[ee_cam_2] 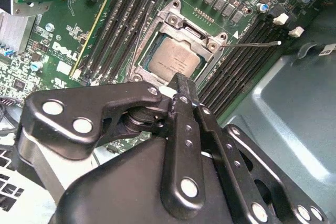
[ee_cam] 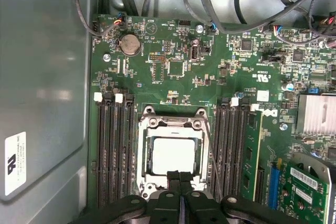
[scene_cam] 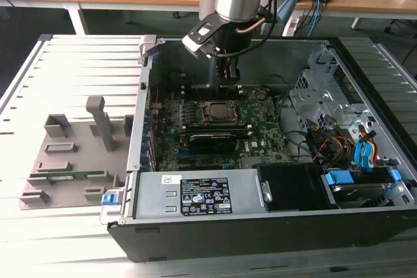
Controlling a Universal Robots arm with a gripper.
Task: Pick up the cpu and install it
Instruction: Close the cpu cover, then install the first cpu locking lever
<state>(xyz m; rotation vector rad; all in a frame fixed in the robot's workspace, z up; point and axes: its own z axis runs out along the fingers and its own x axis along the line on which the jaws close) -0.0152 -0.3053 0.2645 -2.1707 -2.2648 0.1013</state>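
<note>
- Pincer [ee_cam: 180, 178]: fingers pressed together, gripping nothing, inside the open computer case [scene_cam: 135, 141].
- Cpu [ee_cam: 173, 153]: seated in the socket frame [ee_cam: 149, 124], just beyond the pincer tips.
- Memory slots [ee_cam: 113, 150]: flanking both sides of the pincer.

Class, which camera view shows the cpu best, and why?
The first wrist view: it looks straight down on the cpu, seated in its socket. The second wrist view shows it slanted; the exterior view shows it small, below the gripper.

Even bright light; strong glare on cpu [ee_cam: 173, 153]
</note>
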